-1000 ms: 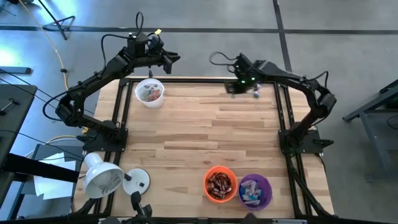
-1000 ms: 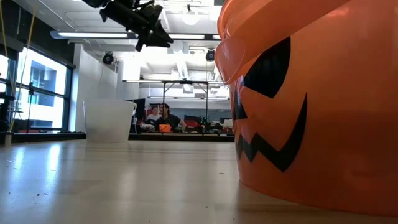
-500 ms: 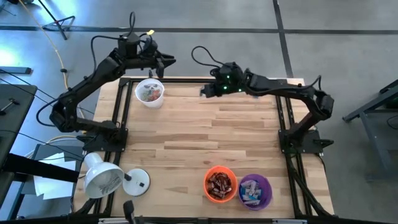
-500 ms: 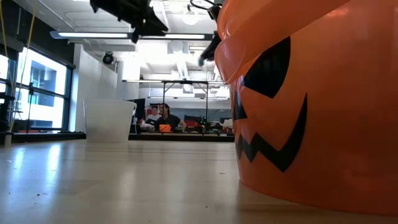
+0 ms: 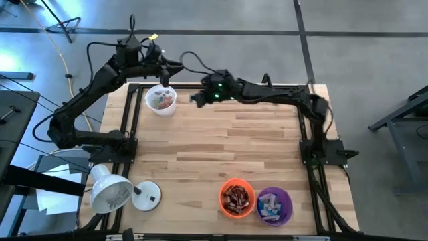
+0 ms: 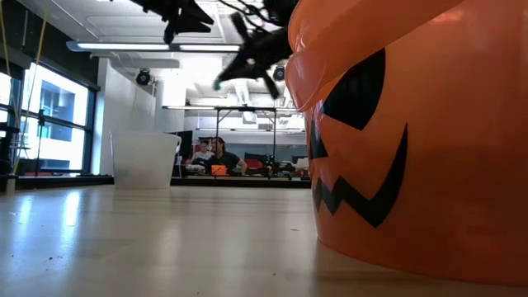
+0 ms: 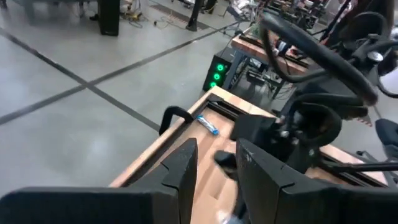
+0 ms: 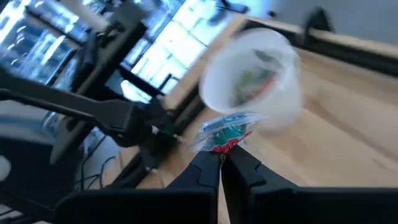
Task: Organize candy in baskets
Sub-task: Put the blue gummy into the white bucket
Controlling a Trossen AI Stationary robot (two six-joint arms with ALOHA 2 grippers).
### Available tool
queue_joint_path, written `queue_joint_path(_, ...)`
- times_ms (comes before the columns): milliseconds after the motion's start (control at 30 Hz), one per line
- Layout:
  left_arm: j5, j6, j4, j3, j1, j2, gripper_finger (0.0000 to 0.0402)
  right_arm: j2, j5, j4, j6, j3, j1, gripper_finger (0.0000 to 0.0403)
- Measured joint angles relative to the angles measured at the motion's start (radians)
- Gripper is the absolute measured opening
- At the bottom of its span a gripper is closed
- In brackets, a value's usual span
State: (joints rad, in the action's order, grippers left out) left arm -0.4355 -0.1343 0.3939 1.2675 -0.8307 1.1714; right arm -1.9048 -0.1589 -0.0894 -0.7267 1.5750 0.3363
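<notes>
Your right tool [image 8: 219,155], clamped on a wrapped candy [image 8: 225,132], hangs just at three o'clock of the white basket [image 5: 160,99] at the bench's [image 5: 227,144] eleven o'clock, so releasing early could drop it short, while your left tool [image 5: 172,65], half-open and empty, crowds nearby.

White basket [image 5: 160,99] holding mixed candy at the counter's far left corner, orange basket [image 5: 237,197] of dark brown bars touching purple basket [image 5: 274,205] of blue-and-white bars at the near edge, one clear-wrapped green-and-red candy [image 8: 225,132] pinched in the right gripper [image 8: 221,158] beside the white basket
</notes>
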Motion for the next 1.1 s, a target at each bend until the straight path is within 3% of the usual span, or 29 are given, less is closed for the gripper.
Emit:
queue_joint_path(300,0.0,-0.057,0.006,0.0,0.052,-0.062,0.0099,-0.299,-0.02,-0.236,0.173,0.536,0.0,0.0)
queue_joint_path(467,0.004,-0.075,0.007,0.0,0.067,-0.09,0.0099,-0.462,-0.025,-0.359,0.193,0.779,0.018,0.0)
queue_joint_path(633,0.011,-0.075,0.007,0.0,0.08,-0.105,0.0099,-0.493,-0.139,-0.155,0.083,0.702,0.053,0.0)
queue_joint_path(1100,0.079,-0.055,0.005,0.0,0.08,-0.104,0.0099,-0.561,-0.097,0.027,0.052,0.693,0.054,0.0)
